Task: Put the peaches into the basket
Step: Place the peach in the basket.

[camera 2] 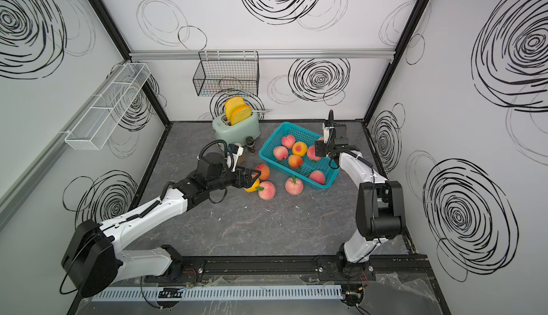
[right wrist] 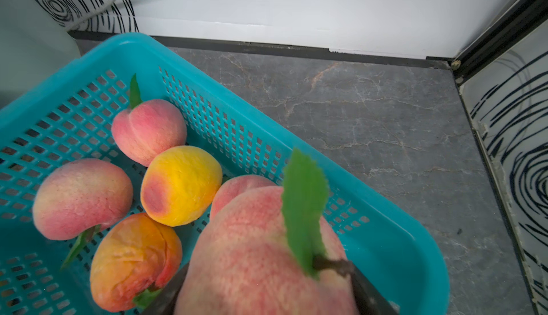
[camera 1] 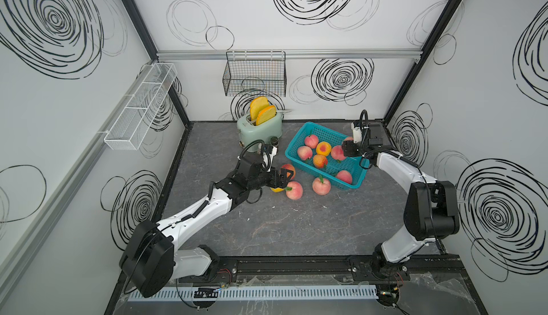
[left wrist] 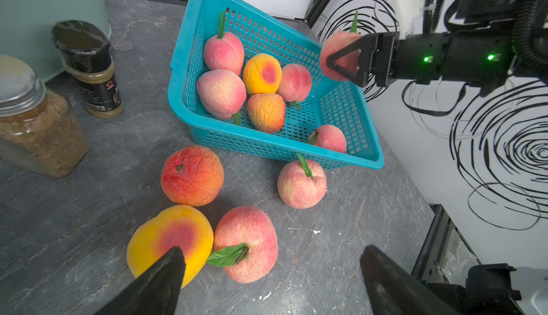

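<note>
Right gripper [left wrist: 339, 58] clamped on pink peach [right wrist: 252, 254] above right rim of basket [left wrist: 267, 147], centre-right in both top views. Left gripper [left wrist: 272, 251] spread wide over loose peaches [camera 1: 294, 190]. Advise: carry inward past rim before release.

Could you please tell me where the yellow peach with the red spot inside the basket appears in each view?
Both top views: the yellow peach lies near the middle of the basket.
Left wrist: in the cluster of five peaches.
Right wrist: at the centre of that cluster.
Shared landmark: the basket's teal rim.
</note>
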Motion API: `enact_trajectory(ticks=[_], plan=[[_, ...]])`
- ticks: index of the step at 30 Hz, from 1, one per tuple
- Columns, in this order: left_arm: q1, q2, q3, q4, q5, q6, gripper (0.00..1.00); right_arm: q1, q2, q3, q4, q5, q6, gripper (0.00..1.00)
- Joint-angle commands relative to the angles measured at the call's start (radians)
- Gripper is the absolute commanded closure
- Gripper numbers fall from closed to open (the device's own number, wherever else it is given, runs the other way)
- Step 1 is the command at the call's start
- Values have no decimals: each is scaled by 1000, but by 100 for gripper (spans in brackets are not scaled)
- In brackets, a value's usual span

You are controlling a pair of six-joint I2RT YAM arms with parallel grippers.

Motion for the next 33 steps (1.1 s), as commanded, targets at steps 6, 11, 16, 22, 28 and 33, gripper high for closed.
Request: enact_trajectory(ticks=[6,11,16,22,28,33], plan=[[-6,-4,-19,94,36,-16,4,15,51,22,-68,95,-37,30],[-6,12,-15,98,39,-12,4,19,54,-9,-59,122,-43,30],[-6,20,-15,100,39,-12,4,20,69,-18,-50,134,-43,30],[-6,14,-15,98,36,-15,4,28,90,-20,-47,146,-50,29],[-6,15,-15,98,35,-16,4,32,98,-19,-42,151,-50,28],[-6,27,-15,98,35,-16,3,31,97,-17,-34,149,-47,28]])
